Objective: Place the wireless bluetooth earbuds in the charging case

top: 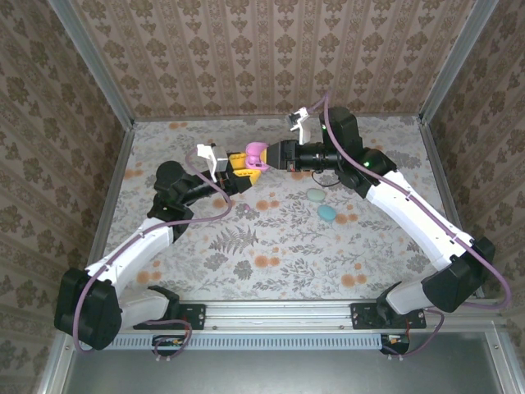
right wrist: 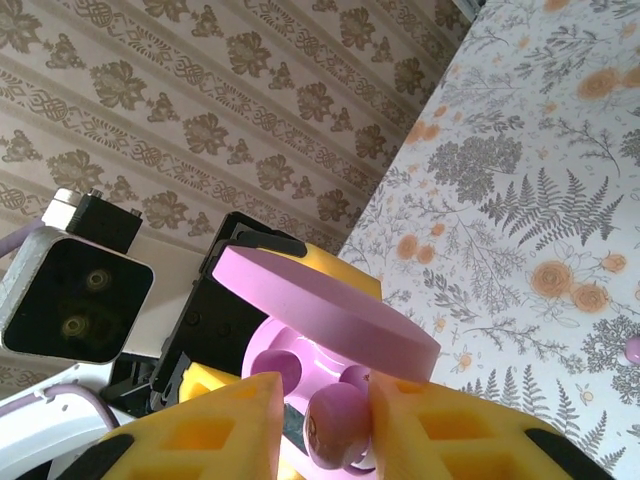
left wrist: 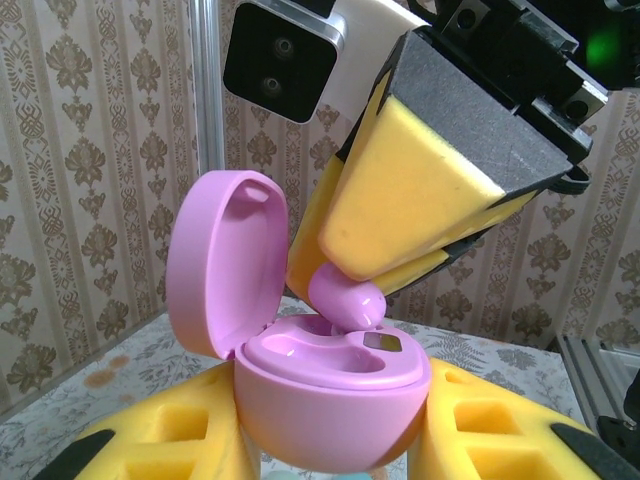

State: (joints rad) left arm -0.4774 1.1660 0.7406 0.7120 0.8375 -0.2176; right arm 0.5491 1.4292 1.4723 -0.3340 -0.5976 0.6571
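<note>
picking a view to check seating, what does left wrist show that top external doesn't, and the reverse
Left wrist: inside the open pink case, its sockets, with the pink earbud at the tips of the right end effector, at one socket. Top external: a mint case and a blue case lying on the table, plus both arms. Shared: the left end effector holding the open pink case.

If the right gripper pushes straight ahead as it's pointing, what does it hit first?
The pink earbud in the right gripper would meet the tray of the open pink case, held by the left gripper; they look nearly touching.
</note>
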